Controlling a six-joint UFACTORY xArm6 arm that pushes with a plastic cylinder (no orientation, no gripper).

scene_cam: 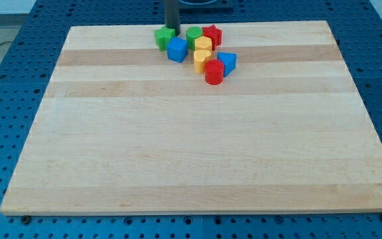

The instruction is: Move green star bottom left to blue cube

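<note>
Eight small blocks crowd together near the view's top edge of the wooden tabletop (191,146), which lies on a blue perforated surface (18,79). At the view's left end of the cluster sits the green star (164,37), and touching it, just toward the view's bottom right, is the blue cube (177,50). A dark rod comes down from the view's top, and my tip (171,27) stands right at the green star's upper edge, on its view's-top-right side, apparently touching it, though I cannot tell for certain. I have no hand, only this rod, so nothing is held. To the view's right of the rod sits a second green block (193,35), its shape unclear, with a red star (211,34) beside it further right. Below those stand two yellow blocks, one (203,45) just above the other (201,60). A red cylinder (214,72) sits at the cluster's lower right, touching another blue block (227,62) on its view's-right side.
</note>
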